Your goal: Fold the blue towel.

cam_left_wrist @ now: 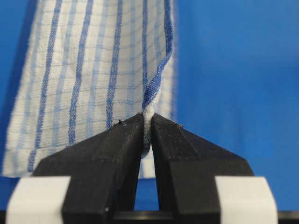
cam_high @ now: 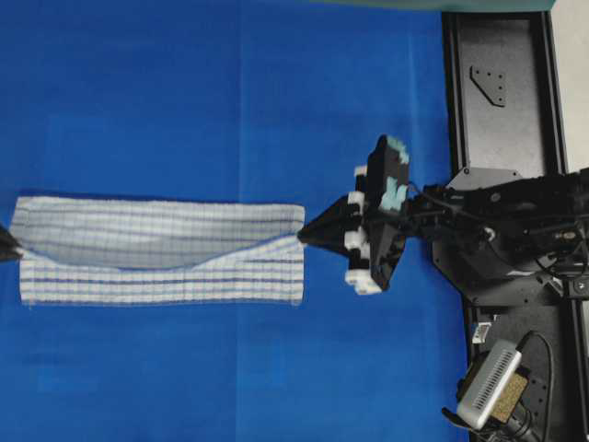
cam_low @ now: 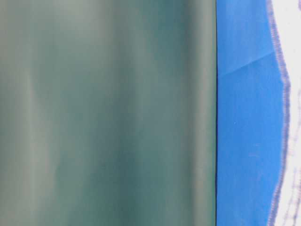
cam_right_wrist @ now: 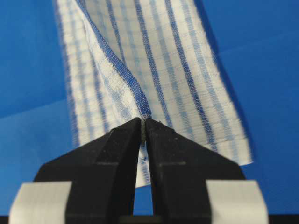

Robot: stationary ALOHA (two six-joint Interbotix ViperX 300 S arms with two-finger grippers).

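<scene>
**Striped towel pinched at both ends**

The blue-striped white towel (cam_high: 161,250) is seen stretched across the blue table covering (cam_high: 230,101), left of centre. Its 3 o'clock edge is clamped by the right gripper (cam_high: 302,237), whose arm is extended level from 3 o'clock. At 9 o'clock, the left gripper (cam_high: 11,247) is shown pinched on the opposite edge, barely in view overhead.

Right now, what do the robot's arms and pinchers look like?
The right gripper has pointy black wedge fingers with white blocks behind them and a teal patch on top. Its arm is black with thin black cables. The left gripper has the same black wedge fingers and white blocks.
</scene>
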